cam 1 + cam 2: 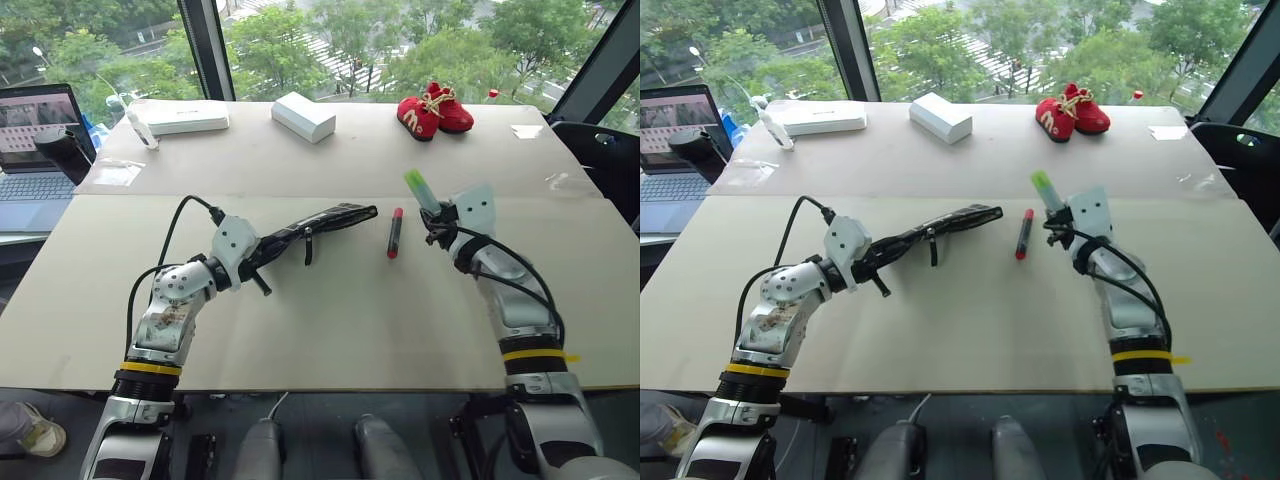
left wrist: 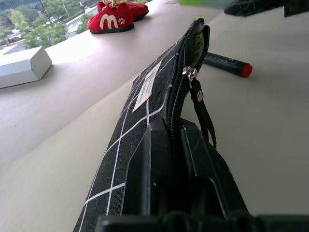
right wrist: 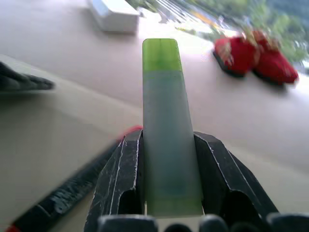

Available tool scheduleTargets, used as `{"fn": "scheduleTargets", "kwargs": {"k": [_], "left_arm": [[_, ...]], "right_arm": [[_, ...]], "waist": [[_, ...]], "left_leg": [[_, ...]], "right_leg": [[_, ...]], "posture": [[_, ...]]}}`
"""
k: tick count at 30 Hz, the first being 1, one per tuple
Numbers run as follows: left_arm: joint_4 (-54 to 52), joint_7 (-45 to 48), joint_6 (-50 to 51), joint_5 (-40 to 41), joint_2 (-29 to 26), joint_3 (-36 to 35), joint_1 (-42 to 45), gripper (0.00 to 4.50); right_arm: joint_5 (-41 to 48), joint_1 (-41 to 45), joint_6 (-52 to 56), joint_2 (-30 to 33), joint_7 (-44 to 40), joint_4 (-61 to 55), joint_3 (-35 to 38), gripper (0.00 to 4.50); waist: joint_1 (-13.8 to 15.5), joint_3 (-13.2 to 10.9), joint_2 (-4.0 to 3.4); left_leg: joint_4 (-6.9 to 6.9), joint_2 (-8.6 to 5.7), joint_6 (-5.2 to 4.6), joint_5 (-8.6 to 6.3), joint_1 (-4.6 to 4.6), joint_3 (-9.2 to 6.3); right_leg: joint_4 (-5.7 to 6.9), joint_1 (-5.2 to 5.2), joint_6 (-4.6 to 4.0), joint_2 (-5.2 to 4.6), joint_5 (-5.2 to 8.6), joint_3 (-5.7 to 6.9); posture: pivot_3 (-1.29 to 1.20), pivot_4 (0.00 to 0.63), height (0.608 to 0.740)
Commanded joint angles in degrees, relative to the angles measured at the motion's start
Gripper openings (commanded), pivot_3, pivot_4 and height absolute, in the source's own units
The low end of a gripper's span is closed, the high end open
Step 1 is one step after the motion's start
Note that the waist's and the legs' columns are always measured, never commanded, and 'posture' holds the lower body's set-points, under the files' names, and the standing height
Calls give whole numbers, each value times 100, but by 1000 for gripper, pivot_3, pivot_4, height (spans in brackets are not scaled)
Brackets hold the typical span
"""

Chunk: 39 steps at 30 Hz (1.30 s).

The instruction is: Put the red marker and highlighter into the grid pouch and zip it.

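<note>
Two hands grip: left hand [image 1: 262,262] clamps the grid pouch [image 2: 159,92], its zipper gaping in the wrist view; right hand [image 3: 166,169] clamps the highlighter [image 3: 166,140], red marker [image 1: 394,233] between them on the worktop [image 1: 330,330].

Tabletop and surroundings. A pale table [image 1: 330,320] runs up to a window with green trees [image 1: 420,40] outside. At the far edge: a pair of small red shoes [image 1: 434,112] toward the right, a white box [image 1: 303,116] near the middle, a flat white device [image 1: 186,117] toward the left. An open laptop [image 1: 35,150] sits on a lower surface beyond the table's left side.
</note>
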<state>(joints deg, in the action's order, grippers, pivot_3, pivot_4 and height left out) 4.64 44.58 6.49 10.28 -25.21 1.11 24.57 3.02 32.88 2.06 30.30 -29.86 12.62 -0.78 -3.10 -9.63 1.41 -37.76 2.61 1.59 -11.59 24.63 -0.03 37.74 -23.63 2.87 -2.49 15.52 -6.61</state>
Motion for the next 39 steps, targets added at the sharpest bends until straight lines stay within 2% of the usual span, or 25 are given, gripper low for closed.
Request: {"fn": "scheduleTargets", "kwargs": {"k": [1, 4, 9, 15, 39], "left_arm": [[-61, 41, -53, 70, -66, -52, 7, 0], [-84, 38, -45, 70, -58, -35, -4, 0], [-179, 26, -13, 73, -36, 0, -57, 0], [-199, 33, -12, 70, -31, 23, -61, 0], [-370, 7, 49, 11, -59, 79, -38, 0]], "right_arm": [[-259, 45, -1177, 610, -1086, -170, -385, 1082], [-237, 130, -1553, 936, -1629, -158, -508, 1082], [-158, 205, -1627, 1132, -2123, -196, -556, 1082], [-329, 348, -1665, 947, -2005, -91, -584, 1082], [-485, 440, -1672, 931, -2189, 374, -677, 1082]], "waist": [[16, 0, 1], [50, -1, 2], [64, -1, 3], [59, -1, 3], [86, -1, 3]], "left_leg": [[0, 0, 0, 0, -1, 0], [-3, -1, 0, 0, -3, 0], [-4, -1, 0, 0, -3, -1], [-4, 0, 0, 0, -5, -1], [-5, -1, 0, 0, -6, -1]], "right_leg": [[-3, 4, 0, 0, 0, 1], [-7, 11, 0, -2, -1, 1], [-7, 12, 0, -2, -1, 1], [-6, 12, 0, -1, -1, 1], [-4, 13, -1, -2, -1, 2]], "posture": [[0, 150, 729], [0, 150, 729], [0, 150, 729], [0, 150, 729], [0, 150, 729]]}}
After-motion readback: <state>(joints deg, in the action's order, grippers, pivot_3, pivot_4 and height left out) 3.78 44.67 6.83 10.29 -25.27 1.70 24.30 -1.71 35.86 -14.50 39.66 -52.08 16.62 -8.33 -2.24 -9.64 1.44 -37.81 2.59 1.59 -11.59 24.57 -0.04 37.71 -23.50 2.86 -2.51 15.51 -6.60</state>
